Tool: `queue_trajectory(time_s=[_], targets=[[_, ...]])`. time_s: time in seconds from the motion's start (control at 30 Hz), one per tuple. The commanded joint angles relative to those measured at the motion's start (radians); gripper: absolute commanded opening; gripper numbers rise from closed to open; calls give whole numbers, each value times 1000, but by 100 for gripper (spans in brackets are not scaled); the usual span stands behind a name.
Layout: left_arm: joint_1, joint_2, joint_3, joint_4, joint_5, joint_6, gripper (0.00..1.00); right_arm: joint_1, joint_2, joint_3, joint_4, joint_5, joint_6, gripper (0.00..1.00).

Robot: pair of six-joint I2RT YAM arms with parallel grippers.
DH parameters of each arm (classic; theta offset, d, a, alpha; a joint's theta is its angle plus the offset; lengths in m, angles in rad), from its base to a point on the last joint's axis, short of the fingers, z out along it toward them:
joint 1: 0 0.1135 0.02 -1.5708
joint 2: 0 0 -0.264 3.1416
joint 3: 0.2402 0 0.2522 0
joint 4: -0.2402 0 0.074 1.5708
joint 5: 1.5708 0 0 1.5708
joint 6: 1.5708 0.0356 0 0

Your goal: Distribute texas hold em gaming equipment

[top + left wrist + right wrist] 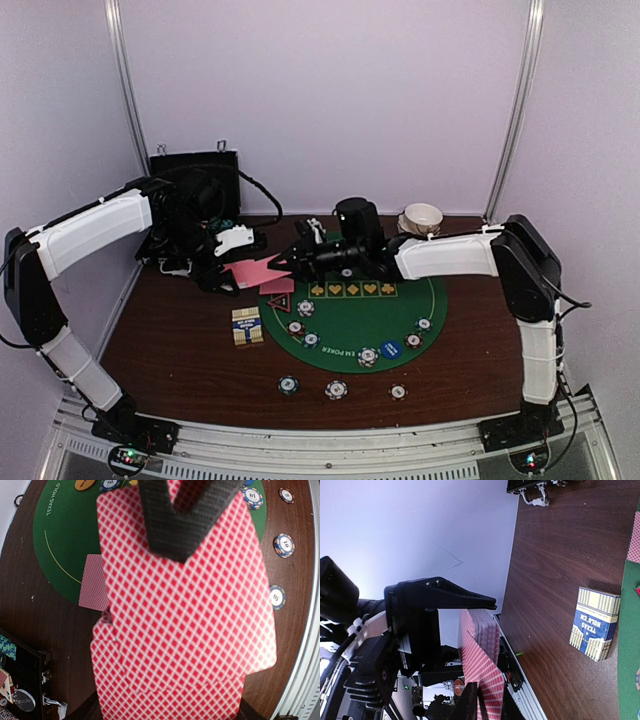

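lilac walls, brown bench (pixel 170 350), green felt mat (pixel 350 322) | left tool (pixel 232 268) clamped on pink-backed deck (pixel 165 700), held over the mat's left edge | right tool (pixel 287 262) at the top card (pixel 200 610), one finger (pixel 170 525) over it, pinch cannot tell | risk: skewed pull drags two cards or spills the deck

We log a stack of pink-backed cards (pixel 481 645) seen edge-on, pinched in the left gripper (pixel 479 611). A Texas Hold'em card box (pixel 596 622) lies flat on the brown table (pixel 555 555), just beside the green mat (pixel 631 645).
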Motion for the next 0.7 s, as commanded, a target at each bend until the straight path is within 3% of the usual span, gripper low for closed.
queue_trajectory(time_s=[0.0, 0.17, 0.43, 0.67], targets=[[6, 0, 6, 15, 8, -2, 0, -27, -82, -18, -22, 7, -36, 8], [5, 0, 5, 14, 4, -1, 0, -60, -105, -31, -51, 3, -55, 0], [5, -1, 2, 12, -4, 3, 0, -139, -118, -54, -60, -19, -64, 0], [5, -1, 3, 10, -7, 3, 0, -271, -96, -26, -204, -18, -184, 0]])
